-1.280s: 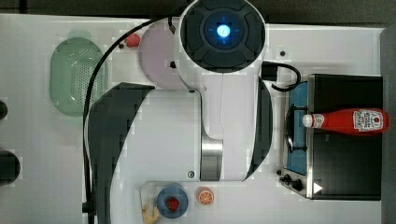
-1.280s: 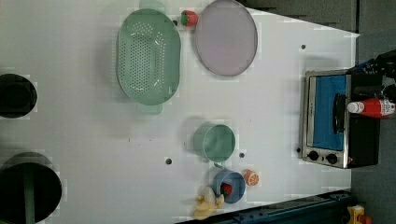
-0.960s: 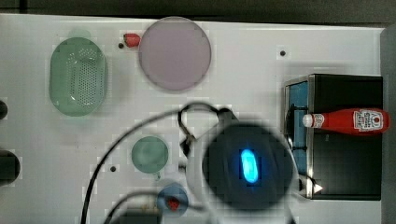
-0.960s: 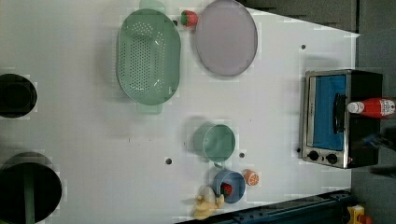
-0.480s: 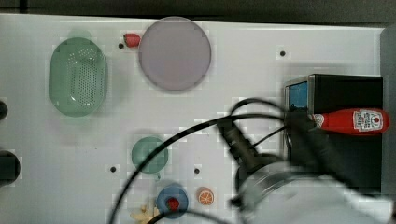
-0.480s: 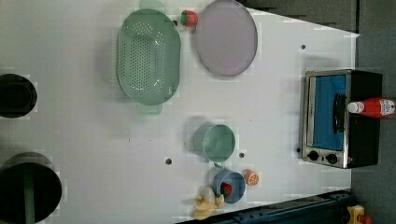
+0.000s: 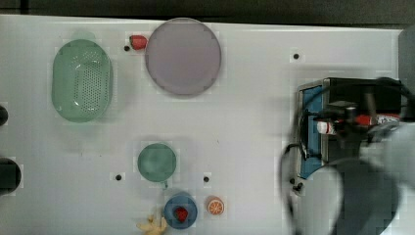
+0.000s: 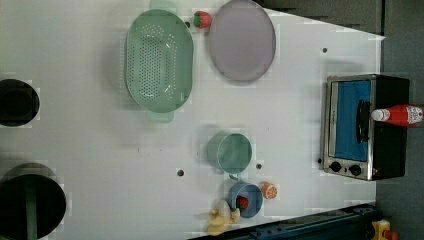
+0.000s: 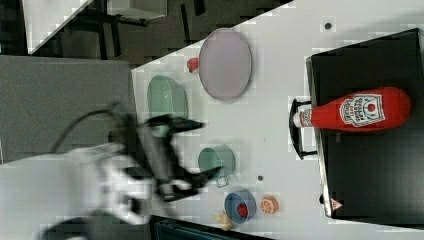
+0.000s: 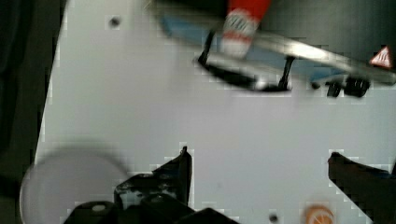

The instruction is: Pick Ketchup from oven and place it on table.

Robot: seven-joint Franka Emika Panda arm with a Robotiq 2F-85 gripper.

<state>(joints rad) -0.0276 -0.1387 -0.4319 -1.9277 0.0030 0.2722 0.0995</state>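
Ketchup [image 9: 357,111]: lying on its side on top of the oven [image 8: 387,150], white cap overhanging the front edge above the door handle.
Gripper [image 10: 259,161]: my fingers are spread wide with only bare table [image 7: 254,142] between them; nothing held.
Arm: mine, blurred, over the oven in the top view.
Oven door: closed, bluish glass.
Table: orange slice [image 7: 215,206] near the blue bowl.

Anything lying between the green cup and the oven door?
No. In the left view, bare white table runs from the green cup to the oven; one small hole sits lower down.
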